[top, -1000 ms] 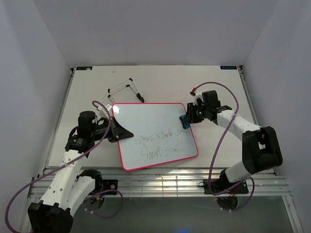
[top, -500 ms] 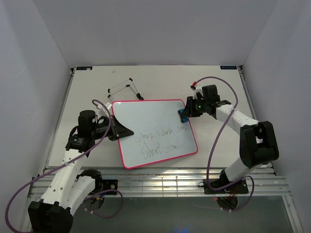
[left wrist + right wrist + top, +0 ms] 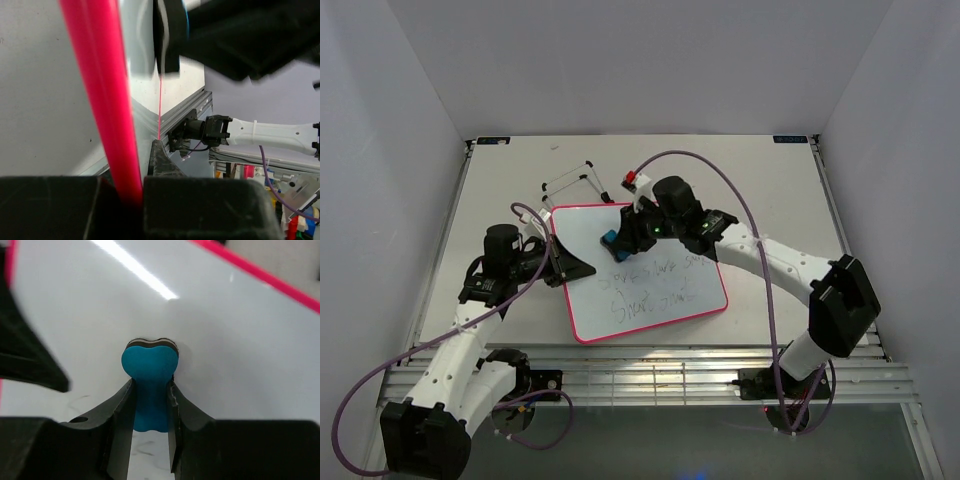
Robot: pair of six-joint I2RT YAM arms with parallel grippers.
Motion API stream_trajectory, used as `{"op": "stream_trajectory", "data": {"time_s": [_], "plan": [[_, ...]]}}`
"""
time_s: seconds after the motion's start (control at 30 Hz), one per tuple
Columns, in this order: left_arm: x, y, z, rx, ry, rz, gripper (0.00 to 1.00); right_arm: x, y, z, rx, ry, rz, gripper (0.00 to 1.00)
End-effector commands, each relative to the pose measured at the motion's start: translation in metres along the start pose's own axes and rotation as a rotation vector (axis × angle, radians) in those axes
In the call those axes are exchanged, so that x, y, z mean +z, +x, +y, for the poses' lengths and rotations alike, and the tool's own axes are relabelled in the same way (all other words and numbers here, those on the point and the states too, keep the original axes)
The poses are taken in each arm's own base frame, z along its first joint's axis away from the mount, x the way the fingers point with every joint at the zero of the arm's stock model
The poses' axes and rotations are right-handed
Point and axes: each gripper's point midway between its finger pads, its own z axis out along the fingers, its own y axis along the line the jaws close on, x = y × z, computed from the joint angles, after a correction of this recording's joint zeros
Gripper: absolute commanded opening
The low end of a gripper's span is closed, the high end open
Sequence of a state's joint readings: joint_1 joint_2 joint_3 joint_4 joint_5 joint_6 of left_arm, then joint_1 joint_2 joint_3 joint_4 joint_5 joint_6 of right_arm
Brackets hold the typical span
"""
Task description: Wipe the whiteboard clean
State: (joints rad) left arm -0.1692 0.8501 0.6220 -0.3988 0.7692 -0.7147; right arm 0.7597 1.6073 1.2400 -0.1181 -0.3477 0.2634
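The whiteboard (image 3: 645,275) lies flat mid-worktop (image 3: 770,190), white walls around. Right gripper (image 3: 150,390) jaws clamp the blue eraser (image 3: 149,385) on its upper left; left gripper (image 3: 563,268) jaws pinch its pink frame.

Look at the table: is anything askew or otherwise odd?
The whiteboard lies skewed, not square with the table; the left claw clamps its left edge. Dark writing remains on its near half. The right claw presses a blue eraser to the board's far-left part. Nothing looks spilled or damaged.
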Motion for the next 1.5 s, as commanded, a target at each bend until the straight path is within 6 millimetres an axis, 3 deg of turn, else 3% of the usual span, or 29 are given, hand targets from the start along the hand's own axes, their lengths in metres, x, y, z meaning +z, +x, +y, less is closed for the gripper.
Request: {"op": "stream_trajectory", "data": {"time_s": [0.0, 0.07, 0.2, 0.3, 0.4, 0.57, 0.6, 0.7, 0.83, 1.0, 1.07, 1.17, 1.2, 1.27, 1.3, 1.37, 1.4, 1.47], "plan": [[0.006, -0.017, 0.005, 0.366, 0.004, -0.075, 0.00, 0.004, 0.030, 0.066, -0.002, -0.077, 0.056, 0.08], [0.005, -0.017, 0.003, 0.372, 0.009, -0.081, 0.00, -0.001, 0.040, 0.080, -0.029, -0.041, 0.045, 0.08], [0.003, -0.016, 0.001, 0.381, 0.018, -0.087, 0.00, -0.003, 0.062, 0.079, -0.005, -0.004, 0.087, 0.08], [0.003, -0.017, 0.000, 0.381, 0.018, -0.091, 0.00, -0.002, 0.062, 0.088, -0.021, 0.017, 0.096, 0.08], [0.002, -0.018, 0.001, 0.381, 0.012, -0.099, 0.00, 0.000, 0.075, 0.090, -0.068, 0.125, 0.117, 0.08], [0.002, -0.016, 0.000, 0.377, 0.018, -0.094, 0.00, -0.010, 0.095, 0.039, -0.048, 0.360, 0.093, 0.08], [0.003, -0.017, 0.001, 0.373, 0.017, -0.092, 0.00, -0.016, 0.108, 0.022, -0.040, 0.408, 0.114, 0.08], [0.003, -0.016, 0.001, 0.372, 0.018, -0.091, 0.00, -0.032, 0.117, -0.009, 0.017, 0.465, 0.115, 0.08], [0.002, -0.017, 0.001, 0.373, 0.015, -0.095, 0.00, -0.059, 0.147, -0.055, 0.082, 0.533, 0.164, 0.08], [0.001, -0.017, 0.000, 0.377, 0.016, -0.099, 0.00, -0.100, 0.153, -0.112, 0.180, 0.642, 0.129, 0.08], [0.001, -0.016, 0.000, 0.376, 0.018, -0.097, 0.00, -0.106, 0.155, -0.120, 0.162, 0.652, 0.134, 0.08], [0.002, -0.016, 0.000, 0.376, 0.022, -0.094, 0.00, -0.085, 0.144, -0.097, 0.155, 0.489, 0.130, 0.08], [0.002, -0.016, 0.000, 0.375, 0.022, -0.092, 0.00, -0.071, 0.133, -0.071, 0.142, 0.361, 0.123, 0.08], [0.003, -0.016, 0.000, 0.373, 0.025, -0.087, 0.00, -0.053, 0.112, -0.044, 0.104, 0.263, 0.069, 0.08], [0.003, -0.015, 0.000, 0.371, 0.025, -0.082, 0.00, -0.043, 0.093, -0.015, 0.067, 0.191, 0.035, 0.08], [0.003, -0.015, 0.000, 0.371, 0.024, -0.085, 0.00, -0.027, 0.079, 0.019, 0.029, 0.096, 0.025, 0.08], [0.003, -0.016, 0.000, 0.374, 0.026, -0.088, 0.00, -0.021, 0.061, 0.053, -0.015, 0.032, -0.003, 0.08], [0.003, -0.015, 0.000, 0.374, 0.028, -0.086, 0.00, -0.007, 0.056, 0.077, -0.039, -0.007, 0.001, 0.08]]}}
